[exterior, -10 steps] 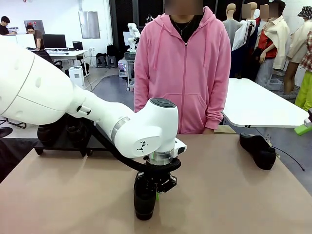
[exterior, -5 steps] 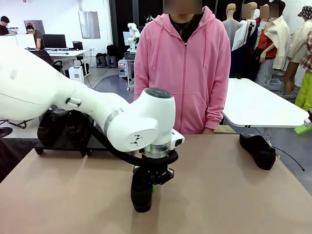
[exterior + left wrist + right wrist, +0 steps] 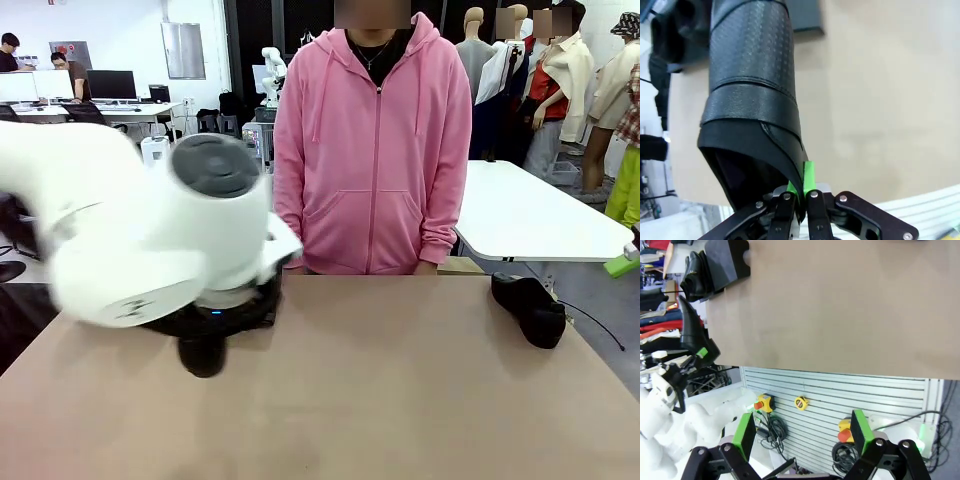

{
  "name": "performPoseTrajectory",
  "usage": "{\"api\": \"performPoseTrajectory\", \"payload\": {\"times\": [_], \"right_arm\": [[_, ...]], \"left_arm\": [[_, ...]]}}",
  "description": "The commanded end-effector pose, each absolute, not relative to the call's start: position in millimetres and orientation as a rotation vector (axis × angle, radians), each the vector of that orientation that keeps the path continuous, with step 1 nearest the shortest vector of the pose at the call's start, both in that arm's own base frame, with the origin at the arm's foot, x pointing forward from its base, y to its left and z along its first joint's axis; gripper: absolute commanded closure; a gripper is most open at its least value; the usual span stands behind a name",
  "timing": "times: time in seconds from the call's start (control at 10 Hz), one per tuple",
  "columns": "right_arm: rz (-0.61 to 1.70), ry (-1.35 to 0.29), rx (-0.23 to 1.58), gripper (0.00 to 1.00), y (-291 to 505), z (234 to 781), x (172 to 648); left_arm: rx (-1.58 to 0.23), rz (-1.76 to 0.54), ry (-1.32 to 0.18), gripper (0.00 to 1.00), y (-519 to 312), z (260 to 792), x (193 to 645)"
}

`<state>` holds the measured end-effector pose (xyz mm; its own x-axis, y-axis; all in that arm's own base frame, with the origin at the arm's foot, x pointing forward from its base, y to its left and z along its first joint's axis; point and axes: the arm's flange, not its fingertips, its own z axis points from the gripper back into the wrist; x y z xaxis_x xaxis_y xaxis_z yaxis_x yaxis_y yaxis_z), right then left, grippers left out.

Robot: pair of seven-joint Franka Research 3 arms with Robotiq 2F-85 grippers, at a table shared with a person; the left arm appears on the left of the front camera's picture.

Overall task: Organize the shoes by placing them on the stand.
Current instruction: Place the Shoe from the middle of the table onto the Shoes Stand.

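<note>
Over the beige tabletop [image 3: 420, 390], the left end effector [image 3: 801, 182] pinches one shoe [image 3: 752, 75] short of the stand [image 3: 726, 262], the right end effector [image 3: 802, 435] spread, another shoe [image 3: 528, 308] unplaced.

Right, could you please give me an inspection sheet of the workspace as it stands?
Surface: tan table, nothing spilled.
Job's things: held shoe hangs toe-down; second shoe lies at the table's right; stand at left carries two more shoes.
Clutter: nothing seen.
Hands: left hand shut on held shoe's rim; right hand open, empty.
Cables: thin cable beside second shoe; coiled cables on the slatted panel below.
Surroundings: person in pink hoodie at far side; white table behind.
</note>
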<state>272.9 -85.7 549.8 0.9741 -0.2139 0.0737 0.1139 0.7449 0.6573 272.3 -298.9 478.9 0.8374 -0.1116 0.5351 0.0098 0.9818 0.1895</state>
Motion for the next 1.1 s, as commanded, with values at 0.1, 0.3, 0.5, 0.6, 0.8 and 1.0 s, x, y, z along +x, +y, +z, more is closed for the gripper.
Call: {"api": "performPoseTrajectory", "payload": {"times": [0.1, 0.3, 0.5, 0.6, 0.8, 1.0], "right_arm": [[-0.155, -0.153, 0.706, 0.0, -89.8, 551.3, 272.5], [-0.155, -0.153, 0.706, 0.0, -89.8, 551.3, 272.5], [-0.155, -0.153, 0.706, 0.0, -89.8, 551.3, 272.5], [-0.155, -0.153, 0.706, 0.0, -89.8, 551.3, 272.5], [-0.155, -0.153, 0.706, 0.0, -89.8, 551.3, 272.5], [-0.155, -0.153, 0.706, 0.0, -89.8, 551.3, 272.5]], "left_arm": [[0.182, -0.065, -0.576, 1.0, -298.9, 478.9, 272.3], [0.182, -0.065, -0.576, 1.0, -298.9, 478.9, 272.3], [0.188, -0.045, -0.579, 1.0, -287.7, 471.3, 264.4], [0.187, -0.001, -0.515, 1.0, -283.5, 478.3, 295.1], [0.181, -0.034, -0.558, 1.0, -277.7, 504.7, 372.6], [0.198, -0.032, -0.582, 1.0, -271.6, 512.3, 452.2]]}}
